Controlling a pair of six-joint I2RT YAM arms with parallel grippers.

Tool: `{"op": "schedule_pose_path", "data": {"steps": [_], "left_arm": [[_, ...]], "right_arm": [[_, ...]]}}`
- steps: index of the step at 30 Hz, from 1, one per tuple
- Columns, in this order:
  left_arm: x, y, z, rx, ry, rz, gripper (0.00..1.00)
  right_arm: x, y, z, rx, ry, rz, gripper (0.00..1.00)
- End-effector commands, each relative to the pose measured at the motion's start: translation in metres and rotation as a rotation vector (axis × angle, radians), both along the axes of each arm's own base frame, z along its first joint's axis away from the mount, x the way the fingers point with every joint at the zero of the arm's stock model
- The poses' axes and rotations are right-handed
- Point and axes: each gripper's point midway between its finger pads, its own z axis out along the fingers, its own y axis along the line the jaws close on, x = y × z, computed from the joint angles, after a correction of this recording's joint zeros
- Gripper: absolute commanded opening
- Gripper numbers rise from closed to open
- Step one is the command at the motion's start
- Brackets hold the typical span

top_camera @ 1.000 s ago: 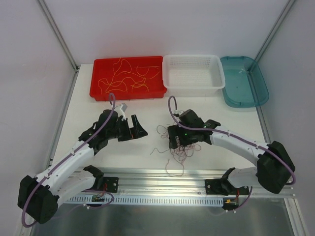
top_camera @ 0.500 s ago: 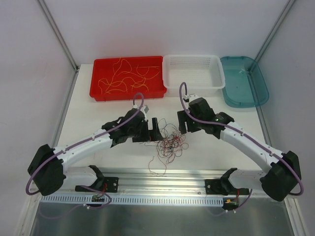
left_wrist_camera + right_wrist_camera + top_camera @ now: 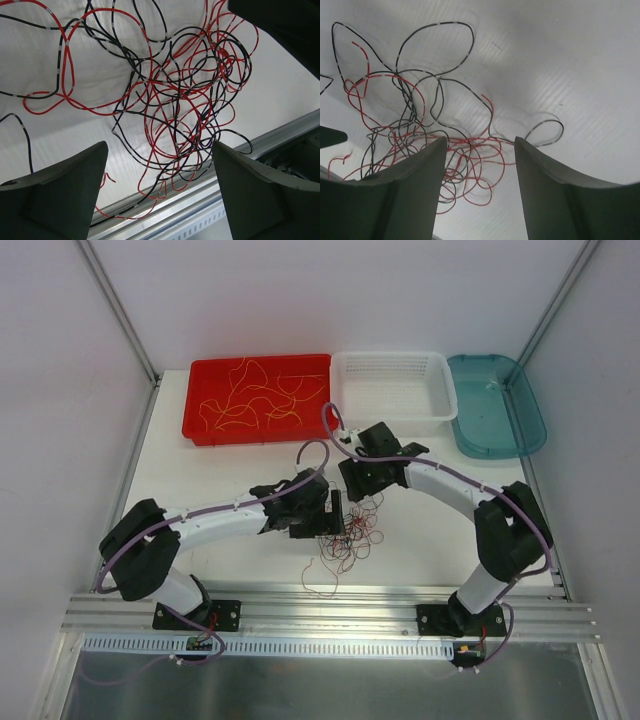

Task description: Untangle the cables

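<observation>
A tangled clump of thin red and black cables (image 3: 350, 535) lies on the white table in front of the arms. It fills the left wrist view (image 3: 180, 100) and shows in the right wrist view (image 3: 435, 150). My left gripper (image 3: 333, 512) is open, just left of and over the clump, holding nothing. My right gripper (image 3: 357, 485) is open, just above the clump's far edge, empty. Several loose yellow-orange cables (image 3: 255, 395) lie in the red tray (image 3: 195, 420) at the back left.
A white mesh basket (image 3: 392, 418) stands at the back middle and a teal tray (image 3: 535, 430) at the back right. An aluminium rail (image 3: 330, 602) runs along the near table edge; one cable strand hangs toward it.
Both grippers have moved in toward the middle, over the cable clump. The clump has shifted slightly leftwards. Both stay open.
</observation>
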Motion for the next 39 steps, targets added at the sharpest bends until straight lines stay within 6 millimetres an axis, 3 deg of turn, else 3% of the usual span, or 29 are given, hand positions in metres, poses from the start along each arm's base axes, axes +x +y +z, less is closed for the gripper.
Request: {"op": "schedule_pose_path", "data": {"steps": [1, 8, 10, 16, 20, 26, 31, 39], "left_arm": [[0.0, -0.01, 0.0, -0.013, 0.0, 0.032, 0.86], [-0.006, -0.007, -0.022, 0.014, 0.038, 0.046, 0.8], [-0.005, -0.007, -0.027, 0.029, 0.041, 0.04, 0.76], [-0.005, -0.005, -0.038, 0.065, 0.049, 0.019, 0.62], [-0.004, -0.001, -0.041, 0.078, 0.05, 0.015, 0.41], [0.001, 0.007, -0.046, 0.096, 0.059, 0.016, 0.26], [0.005, 0.017, -0.049, 0.121, 0.061, 0.018, 0.11], [0.013, 0.052, -0.048, 0.181, 0.062, 0.037, 0.06]], "right_arm": [[0.021, 0.031, 0.006, 0.086, -0.035, 0.082, 0.59], [0.025, 0.042, -0.028, 0.082, 0.035, 0.09, 0.54], [0.025, 0.042, -0.032, 0.076, 0.042, 0.087, 0.48], [0.025, 0.035, -0.024, 0.079, 0.034, 0.066, 0.22], [0.022, 0.02, 0.0, 0.046, 0.004, 0.044, 0.01], [0.019, -0.015, 0.078, 0.067, -0.106, -0.04, 0.01], [0.01, -0.031, 0.165, 0.139, -0.259, -0.071, 0.01], [-0.002, -0.075, 0.276, 0.242, -0.502, -0.179, 0.01]]}}
